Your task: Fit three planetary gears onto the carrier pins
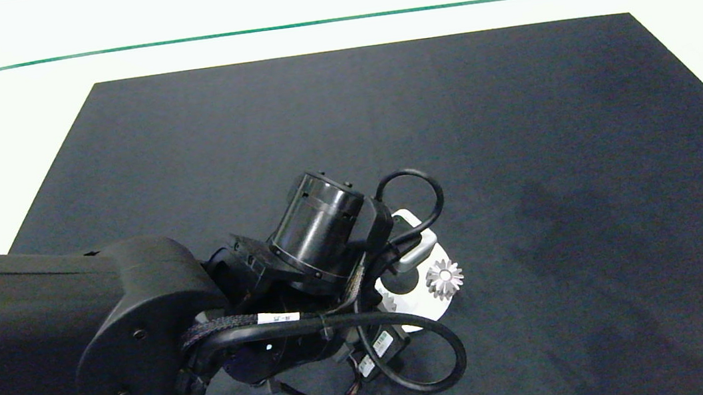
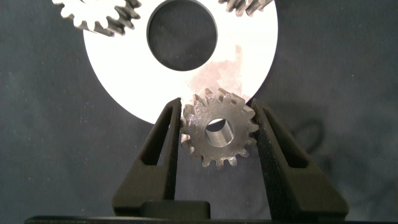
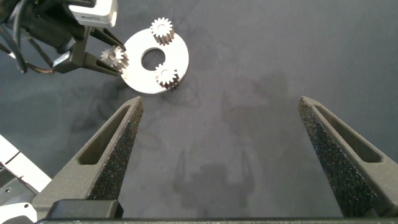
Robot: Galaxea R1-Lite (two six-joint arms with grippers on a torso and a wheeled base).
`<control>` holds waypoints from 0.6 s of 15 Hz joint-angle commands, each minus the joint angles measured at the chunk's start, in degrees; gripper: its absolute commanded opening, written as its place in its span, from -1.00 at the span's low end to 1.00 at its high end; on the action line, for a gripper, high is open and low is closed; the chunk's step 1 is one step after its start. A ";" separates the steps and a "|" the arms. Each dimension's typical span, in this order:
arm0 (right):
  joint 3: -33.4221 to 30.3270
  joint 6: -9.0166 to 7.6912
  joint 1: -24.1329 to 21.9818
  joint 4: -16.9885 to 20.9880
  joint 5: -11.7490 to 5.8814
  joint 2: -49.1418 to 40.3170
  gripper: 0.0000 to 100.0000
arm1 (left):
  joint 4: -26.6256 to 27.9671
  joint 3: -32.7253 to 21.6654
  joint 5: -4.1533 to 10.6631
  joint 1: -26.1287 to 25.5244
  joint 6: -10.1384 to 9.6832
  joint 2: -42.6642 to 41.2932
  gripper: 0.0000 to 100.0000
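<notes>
Black arm (image 1: 105, 322), looped cables (image 1: 410, 351), white labels (image 1: 278, 317)

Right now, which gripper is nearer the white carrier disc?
Left. The left gripper is at the white carrier disc, its fingers shut on a planetary gear at the disc's rim. The right gripper hangs open well off to the side.

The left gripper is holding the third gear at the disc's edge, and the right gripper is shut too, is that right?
Not quite. The left gripper does clamp the third gear at the disc edge, but the right wrist view shows the right gripper wide open and empty, away from the disc.
</notes>
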 commanded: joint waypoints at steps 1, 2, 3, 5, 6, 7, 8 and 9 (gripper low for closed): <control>0.00 -0.07 -0.02 0.06 -0.06 -0.06 1.00 | 0.13 -1.06 0.36 0.13 0.40 0.77 -0.50; 0.00 -0.07 0.06 0.06 -0.06 -0.06 1.00 | 0.13 -1.41 0.36 0.13 0.58 0.77 -0.50; 0.00 -0.07 -0.02 0.06 -0.06 -0.15 1.00 | 0.13 -1.59 0.45 0.22 0.66 0.68 -0.50; 0.00 -0.07 -0.02 0.06 -0.06 -0.15 1.00 | 0.13 -1.59 0.45 0.30 0.66 0.51 -0.50; 0.00 -0.07 -0.02 0.06 -0.06 -0.15 1.00 | 0.22 -1.32 0.45 0.48 0.66 0.25 -0.50; 0.00 -0.07 -0.02 0.06 -0.06 -0.15 1.00 | 0.22 -1.15 0.45 0.57 0.66 -0.11 -0.50; 0.00 -0.07 0.06 0.06 -0.06 -0.06 1.00 | 0.22 -1.06 0.45 0.57 0.66 -0.28 -0.50; 0.00 -0.07 -0.02 0.06 -0.06 -0.15 1.00 | 0.22 -0.97 0.45 0.66 0.66 -0.37 -0.50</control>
